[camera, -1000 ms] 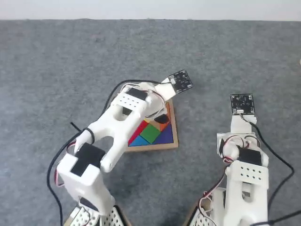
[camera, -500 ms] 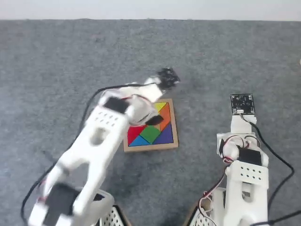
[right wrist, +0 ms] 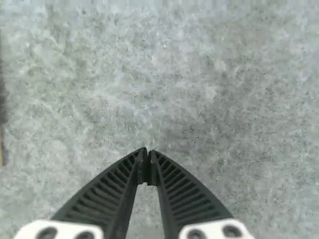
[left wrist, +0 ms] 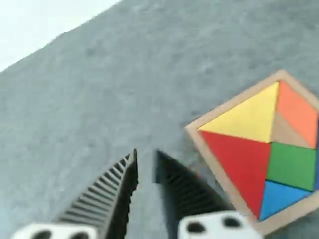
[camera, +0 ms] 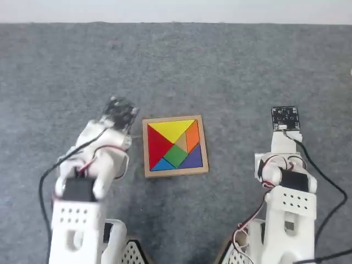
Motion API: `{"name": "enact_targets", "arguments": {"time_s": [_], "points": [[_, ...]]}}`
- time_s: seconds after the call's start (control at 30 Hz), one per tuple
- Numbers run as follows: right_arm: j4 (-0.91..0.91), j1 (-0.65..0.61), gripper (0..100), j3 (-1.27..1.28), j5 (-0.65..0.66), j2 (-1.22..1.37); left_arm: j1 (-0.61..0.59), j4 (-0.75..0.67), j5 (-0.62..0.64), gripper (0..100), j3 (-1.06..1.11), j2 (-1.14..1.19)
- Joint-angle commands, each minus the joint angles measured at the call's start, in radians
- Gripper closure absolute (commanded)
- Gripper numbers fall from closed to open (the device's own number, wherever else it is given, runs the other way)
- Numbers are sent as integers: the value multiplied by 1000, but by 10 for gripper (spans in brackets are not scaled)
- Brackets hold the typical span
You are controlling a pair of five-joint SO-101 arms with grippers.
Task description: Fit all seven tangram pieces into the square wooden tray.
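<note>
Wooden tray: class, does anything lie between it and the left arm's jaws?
Nothing visible does. Only bare grey mat lies between the left arm's jaws and the wooden tray, and the seven coloured pieces sit inside it.

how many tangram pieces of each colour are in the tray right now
yellow piece: 1
red piece: 1
orange piece: 1
tan piece: 1
green piece: 1
blue piece: 1
purple piece: 1
total: 7, all inside the wooden tray
</note>
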Motion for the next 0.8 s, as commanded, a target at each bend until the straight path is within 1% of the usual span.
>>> {"name": "enact_targets", "arguments": {"time_s": [0.0, 0.13, 0.3, 0.37, 0.47, 0.57, 0.77], "points": [[96, -8, 991, -94, -6, -91, -55, 57, 18, 988, 36, -184], [136, -2, 991, -26, 23, -286, -52, 68, 98, 988, 145, -285], [174, -8, 991, 224, 107, -616, -51, 60, 115, 988, 271, -381], [185, -1, 991, 316, 146, -740, -52, 31, 115, 988, 329, -417], [254, -1, 991, 379, 199, -894, -58, -61, 112, 987, 452, -476], [274, 2, 991, 393, 226, -863, -58, -166, 110, 987, 593, -539], [213, 70, 991, 497, 230, -863, -58, -95, 115, 987, 591, -592]]}}
